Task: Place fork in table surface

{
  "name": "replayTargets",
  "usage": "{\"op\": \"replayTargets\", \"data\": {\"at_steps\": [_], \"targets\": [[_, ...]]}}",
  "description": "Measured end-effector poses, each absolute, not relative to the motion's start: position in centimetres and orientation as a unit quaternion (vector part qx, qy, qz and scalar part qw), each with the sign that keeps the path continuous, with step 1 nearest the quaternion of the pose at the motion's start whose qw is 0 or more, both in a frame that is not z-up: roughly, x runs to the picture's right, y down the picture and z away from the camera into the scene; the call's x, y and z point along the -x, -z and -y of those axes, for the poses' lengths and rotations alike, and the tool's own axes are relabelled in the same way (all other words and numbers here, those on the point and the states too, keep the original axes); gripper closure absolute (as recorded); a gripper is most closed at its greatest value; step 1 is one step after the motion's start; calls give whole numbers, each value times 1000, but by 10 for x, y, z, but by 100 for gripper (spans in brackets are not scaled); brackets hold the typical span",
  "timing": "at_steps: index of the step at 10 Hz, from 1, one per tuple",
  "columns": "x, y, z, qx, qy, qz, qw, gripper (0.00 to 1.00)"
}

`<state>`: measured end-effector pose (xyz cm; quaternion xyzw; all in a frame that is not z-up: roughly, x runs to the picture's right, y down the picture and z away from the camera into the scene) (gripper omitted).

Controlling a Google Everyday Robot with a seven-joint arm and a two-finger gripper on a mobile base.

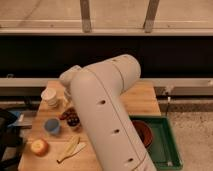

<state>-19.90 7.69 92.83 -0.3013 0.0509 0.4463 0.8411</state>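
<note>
The fork is hidden from view. The table surface [142, 100] is a light-brown wooden top, and my big white arm [107, 115] covers its middle. The arm's far end [72, 79] bends down over the back left of the table, just right of a stack of white cups [50, 96]. My gripper hangs below that end and is almost wholly hidden behind the arm. Nothing shows between its fingers.
Left of the arm lie a blue cup [52, 126], a dark red clump [71, 117], an apple [39, 146] and pale yellow banana-like pieces [71, 149]. A green tray [169, 145] holding a reddish-brown bowl [143, 132] sits at the right. Dark gear [7, 135] stands off the left edge.
</note>
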Motion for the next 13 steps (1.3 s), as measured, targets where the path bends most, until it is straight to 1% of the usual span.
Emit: {"op": "replayTargets", "data": {"at_steps": [2, 6, 7, 8, 9, 10, 13], "targets": [[203, -934, -80, 305, -441, -58, 842, 28], [203, -953, -68, 301, -437, -63, 845, 28], [201, -958, -67, 301, -436, -67, 846, 32], [201, -962, -66, 304, -434, -71, 845, 41], [201, -964, -66, 305, -435, -72, 844, 52], [199, -962, -65, 304, -434, -72, 845, 63], [193, -959, -60, 301, -435, -74, 845, 92]]}}
